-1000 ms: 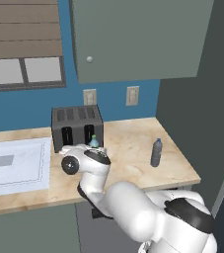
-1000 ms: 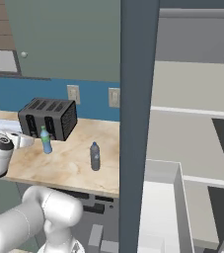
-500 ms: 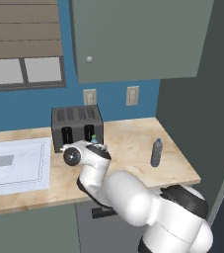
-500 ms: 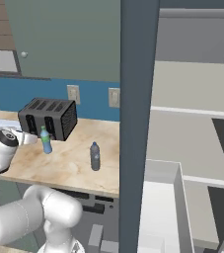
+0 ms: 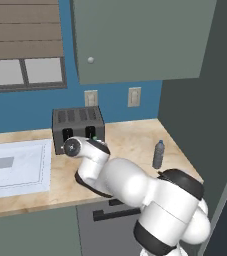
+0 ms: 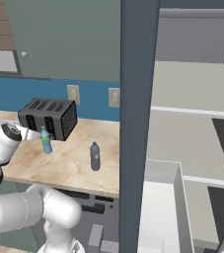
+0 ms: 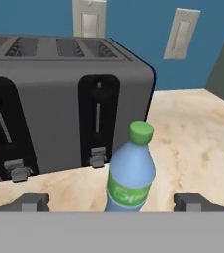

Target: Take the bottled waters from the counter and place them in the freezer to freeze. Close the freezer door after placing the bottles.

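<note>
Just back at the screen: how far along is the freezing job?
Done: only the freezer stands open, shelves bare. In hand: the open tool straddles the blue bottle in front of the toaster, not yet gripping. Left: both bottles, including the grey bottle on the counter, then shutting the door.

The robot's white arm bends up from its round base and reaches forward and low. In the left base view the big white elbow sits in front, and the forearm goes away from the camera, ending in a round dark wrist joint. In the right base view the arm curls in from the left side, with the wrist joint turned to face the camera.

The gripper is wide open and holds nothing. In the hand view its two small dark fingertips poke up far apart, one at each side. The hand is tilted and points forward and down.
</note>
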### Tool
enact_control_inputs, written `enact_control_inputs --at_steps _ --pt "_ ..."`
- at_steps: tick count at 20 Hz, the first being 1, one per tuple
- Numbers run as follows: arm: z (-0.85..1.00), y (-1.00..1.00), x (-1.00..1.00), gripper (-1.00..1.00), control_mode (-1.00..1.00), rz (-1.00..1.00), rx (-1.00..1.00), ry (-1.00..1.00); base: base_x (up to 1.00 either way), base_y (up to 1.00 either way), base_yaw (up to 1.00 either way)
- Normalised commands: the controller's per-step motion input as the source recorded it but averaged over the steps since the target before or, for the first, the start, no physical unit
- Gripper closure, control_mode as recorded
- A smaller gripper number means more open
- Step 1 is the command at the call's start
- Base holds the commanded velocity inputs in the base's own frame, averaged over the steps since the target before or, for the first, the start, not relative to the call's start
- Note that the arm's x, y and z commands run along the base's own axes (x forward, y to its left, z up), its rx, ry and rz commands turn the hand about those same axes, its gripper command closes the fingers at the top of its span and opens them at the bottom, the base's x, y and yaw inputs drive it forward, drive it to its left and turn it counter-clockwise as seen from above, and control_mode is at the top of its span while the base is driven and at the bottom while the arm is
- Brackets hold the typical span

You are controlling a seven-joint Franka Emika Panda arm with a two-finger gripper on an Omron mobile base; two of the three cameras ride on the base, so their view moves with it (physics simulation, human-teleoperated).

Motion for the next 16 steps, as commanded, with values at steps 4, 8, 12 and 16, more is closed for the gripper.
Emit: enact_control_inputs --at_steps 4,8,12,16 --pt "-0.22 0.0 0.01 -1.0 -1.0 0.0 0.0 0.0 0.0 0.0 0.0" --pt "-0.19 0.0 0.05 -1.0 -1.0 0.0 0.0 0.01 0.0 0.0 0.0" --pt "-0.12 -0.01 0.06 -1.0 -1.0 0.0 0.0 0.02 0.0 0.0 0.0" --pt "-0.02 0.0 0.09 -1.0 -1.0 0.0 0.0 0.0 0.0 0.0 0.0"
